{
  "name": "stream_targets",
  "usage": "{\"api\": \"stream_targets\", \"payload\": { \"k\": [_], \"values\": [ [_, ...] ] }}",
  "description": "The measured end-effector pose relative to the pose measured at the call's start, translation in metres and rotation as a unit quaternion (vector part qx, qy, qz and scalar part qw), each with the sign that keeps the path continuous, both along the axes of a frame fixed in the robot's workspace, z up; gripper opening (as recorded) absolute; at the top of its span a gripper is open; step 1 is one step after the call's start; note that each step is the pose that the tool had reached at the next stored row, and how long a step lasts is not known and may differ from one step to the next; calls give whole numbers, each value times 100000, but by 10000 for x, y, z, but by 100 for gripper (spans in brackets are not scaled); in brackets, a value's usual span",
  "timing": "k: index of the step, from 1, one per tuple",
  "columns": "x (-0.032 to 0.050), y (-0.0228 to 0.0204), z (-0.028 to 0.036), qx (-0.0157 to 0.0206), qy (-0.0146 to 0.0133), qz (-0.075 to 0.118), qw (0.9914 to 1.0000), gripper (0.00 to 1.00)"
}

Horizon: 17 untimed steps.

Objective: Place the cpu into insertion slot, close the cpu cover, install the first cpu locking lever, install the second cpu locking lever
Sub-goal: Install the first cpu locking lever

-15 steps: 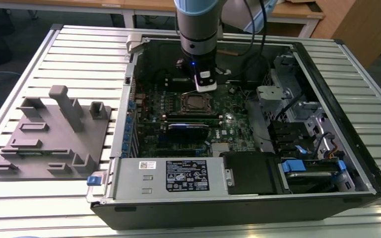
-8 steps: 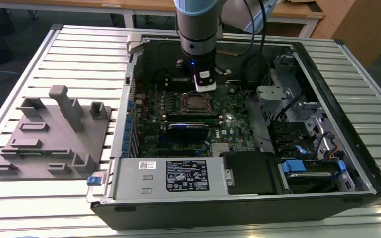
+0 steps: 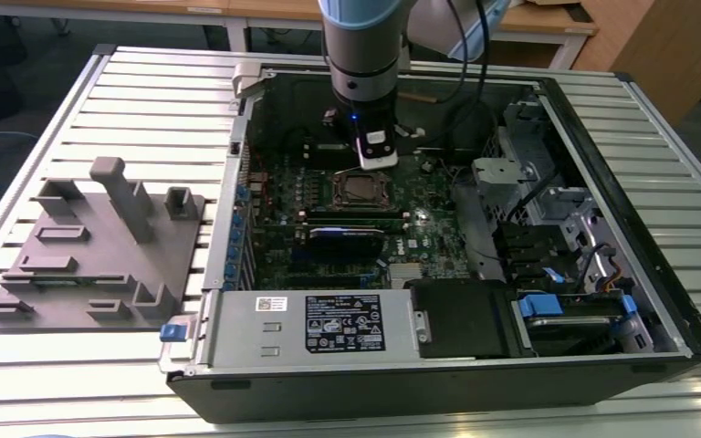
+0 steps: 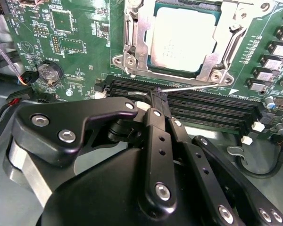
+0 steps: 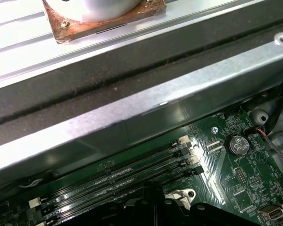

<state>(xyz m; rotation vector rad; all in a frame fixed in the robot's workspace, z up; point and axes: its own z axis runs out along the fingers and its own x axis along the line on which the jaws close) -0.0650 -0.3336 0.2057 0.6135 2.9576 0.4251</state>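
Observation:
In the second wrist view the cpu (image 4: 181, 40) lies flat in the insertion slot (image 4: 151, 60). Its pale grey metal top shows through the window of the cpu cover (image 4: 132, 44), which is folded down around it. A thin wire cpu locking lever (image 4: 193, 86) runs along the socket's edge beside the memory slots. My gripper (image 4: 158, 94) is shut, and its black fingertips (image 4: 155, 101) pinch the lever near its hooked end. In the exterior view the gripper (image 3: 376, 162) hangs just behind the socket (image 3: 363, 190) inside the open computer case.
Long black memory slots (image 4: 203, 106) lie right under the fingertips. A coin battery (image 4: 50, 72) and cables sit to one side. A black expansion card (image 3: 348, 233), the power supply (image 3: 314, 324) and drive cages (image 3: 546, 196) crowd the case. A grey fixture (image 3: 95, 246) stands at the exterior view's left.

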Motion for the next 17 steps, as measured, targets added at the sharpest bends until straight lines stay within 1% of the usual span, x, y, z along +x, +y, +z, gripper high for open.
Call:
{"api": "stream_targets", "payload": {
  "k": [5,6,10,17],
  "values": [
    [-1,0,-21,-8,-65,-8,100000,11],
    [-2,0,-36,-9,-105,-6,100000,11],
    [-3,0,-47,-15,-145,-7,100000,11],
    [-10,15,-52,-111,-408,-8,99999,11]
  ]
}}
